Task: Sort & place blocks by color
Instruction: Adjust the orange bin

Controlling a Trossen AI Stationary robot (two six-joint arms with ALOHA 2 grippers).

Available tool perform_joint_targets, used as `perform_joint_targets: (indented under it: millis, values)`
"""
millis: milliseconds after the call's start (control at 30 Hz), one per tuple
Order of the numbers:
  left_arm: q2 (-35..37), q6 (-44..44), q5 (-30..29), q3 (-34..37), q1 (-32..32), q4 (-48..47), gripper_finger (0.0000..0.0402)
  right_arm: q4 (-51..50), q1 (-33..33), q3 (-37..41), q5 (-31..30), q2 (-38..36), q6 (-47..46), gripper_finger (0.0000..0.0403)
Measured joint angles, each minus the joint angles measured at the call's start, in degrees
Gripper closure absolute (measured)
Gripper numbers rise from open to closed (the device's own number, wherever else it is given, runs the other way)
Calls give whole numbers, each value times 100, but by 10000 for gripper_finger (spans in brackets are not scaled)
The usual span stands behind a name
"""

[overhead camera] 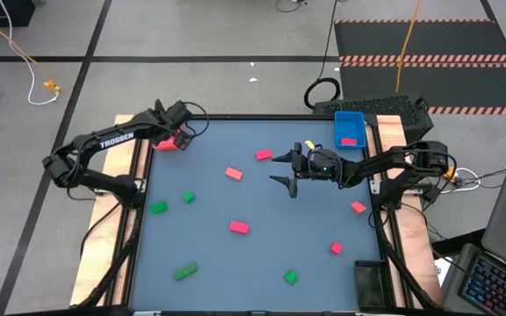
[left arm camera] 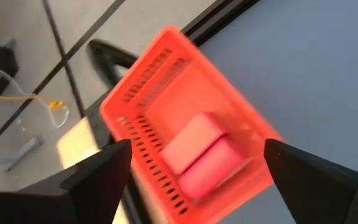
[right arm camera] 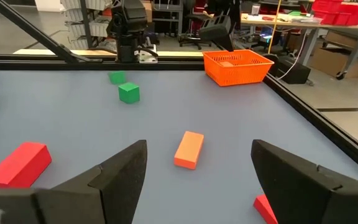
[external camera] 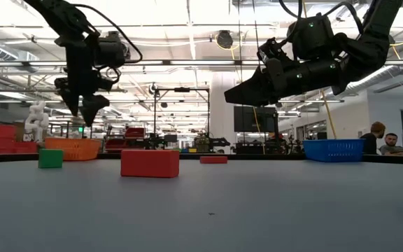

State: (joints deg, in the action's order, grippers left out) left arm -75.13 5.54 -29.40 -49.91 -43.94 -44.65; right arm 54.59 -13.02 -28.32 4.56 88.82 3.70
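Left gripper (left arm camera: 191, 180) jaws wide over red basket (left arm camera: 148, 112) at table's far-left corner, blurred pink blocks (left arm camera: 197, 155) inside; right gripper (overhead camera: 285, 168) jaws wide mid-table above scattered blocks, red block (right arm camera: 16, 163) partly cut off

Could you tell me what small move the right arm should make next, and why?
Probably lower the open right tool onto the salmon block lying on the table between its fingers in the right wrist view. The tool is empty and hangs above the table. The left tool is open over the red basket, which already holds a pink block.
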Motion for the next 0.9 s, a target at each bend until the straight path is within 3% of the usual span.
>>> perform_joint_targets:
  millis: [267, 567, 900]
  values:
    - [2, -184, 1268, 0, 385, 1042, 69, 0, -2, 0, -2, 0, 0, 121]
    - [2, -71, 1308, 408, 518, 1521, 117, 46, 0, 0, 0, 0, -2, 121]
    - [0, -71, 1304, 944, 203, 1926, 145, 64, 0, 0, 0, 2, -5, 121]
